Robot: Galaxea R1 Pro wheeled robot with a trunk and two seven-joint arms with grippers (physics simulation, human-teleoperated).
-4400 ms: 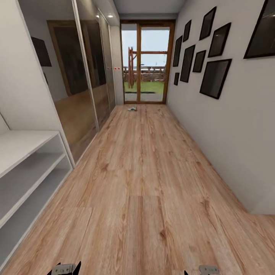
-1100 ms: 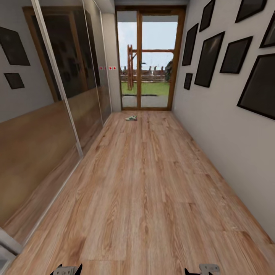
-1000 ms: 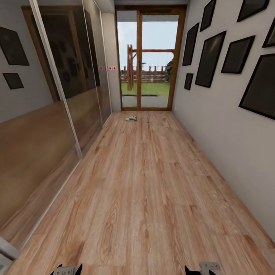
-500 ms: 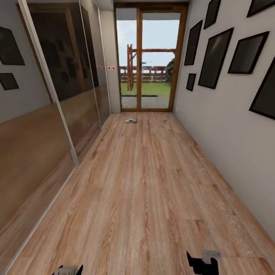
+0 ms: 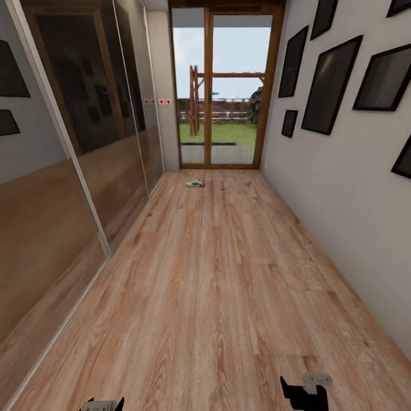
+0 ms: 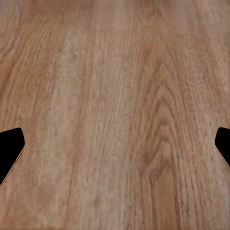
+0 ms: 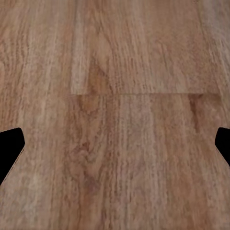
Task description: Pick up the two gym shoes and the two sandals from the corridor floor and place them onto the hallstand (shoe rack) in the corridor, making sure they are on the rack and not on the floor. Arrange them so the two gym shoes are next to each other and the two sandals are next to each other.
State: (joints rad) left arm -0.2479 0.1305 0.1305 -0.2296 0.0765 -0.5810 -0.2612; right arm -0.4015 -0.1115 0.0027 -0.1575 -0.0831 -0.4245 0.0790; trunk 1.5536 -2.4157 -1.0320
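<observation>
A small white-and-green gym shoe (image 5: pixel 195 182) lies on the corridor floor (image 5: pixel 217 274) at the far end, just before the glass door. It is too small to tell whether it is one shoe or two. The sandals and the hallstand are out of view. My left gripper (image 5: pixel 101 405) and right gripper (image 5: pixel 304 391) hang low at the near edge of the head view, far from the shoe. In the left wrist view the left gripper (image 6: pixel 115 148) is open over bare planks. The right gripper (image 7: pixel 115 148) is likewise open with nothing between its fingers.
Mirrored sliding wardrobe doors (image 5: pixel 85 148) line the left side. A white wall with black picture frames (image 5: pixel 331 85) runs along the right. The wood-framed glass door (image 5: pixel 220 91) closes the far end. The plank floor stretches between them.
The camera has travelled forward down the corridor; the hallstand slid out at the left and the door and shoe look nearer. The right gripper sits slightly higher in the head view.
</observation>
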